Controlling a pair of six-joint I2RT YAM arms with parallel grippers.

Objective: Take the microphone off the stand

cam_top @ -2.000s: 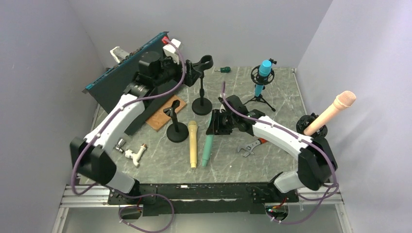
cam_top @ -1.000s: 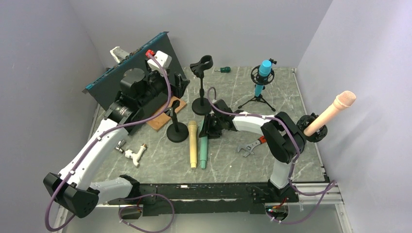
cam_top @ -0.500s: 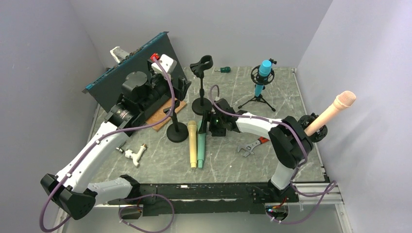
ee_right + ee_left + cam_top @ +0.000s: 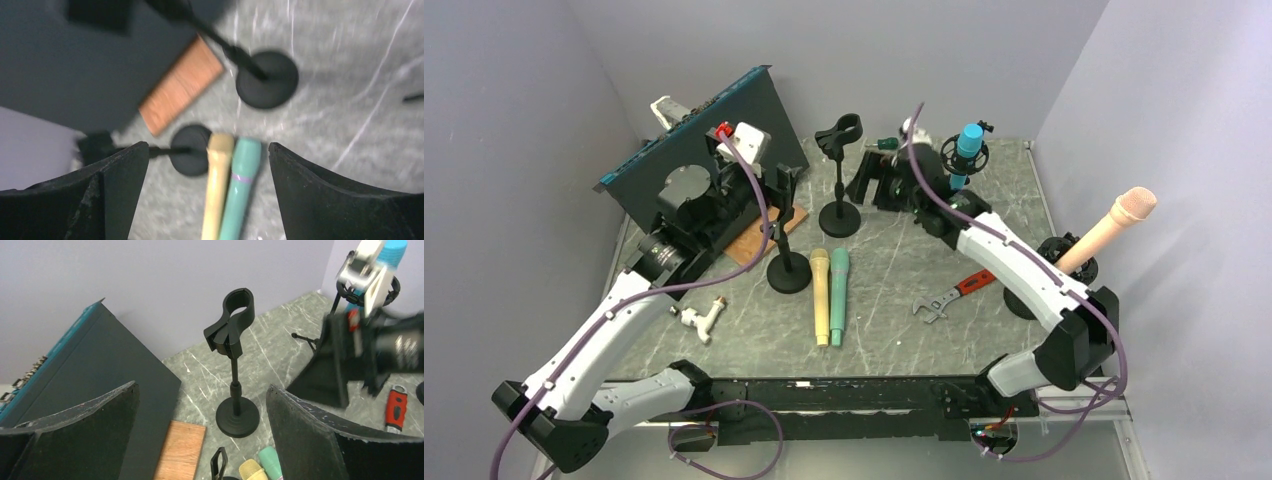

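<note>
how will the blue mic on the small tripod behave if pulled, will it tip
Probably top-heavy: the blue microphone sits high over a small tripod stand with thin splayed legs, so a sideways pull likely tips it. The ring mount encircles its body, so the stand may lift along.

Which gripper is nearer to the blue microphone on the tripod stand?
Right. The right gripper hovers just left of the blue microphone in the top view; the left gripper sits farther left, past the empty clip stand.
</note>
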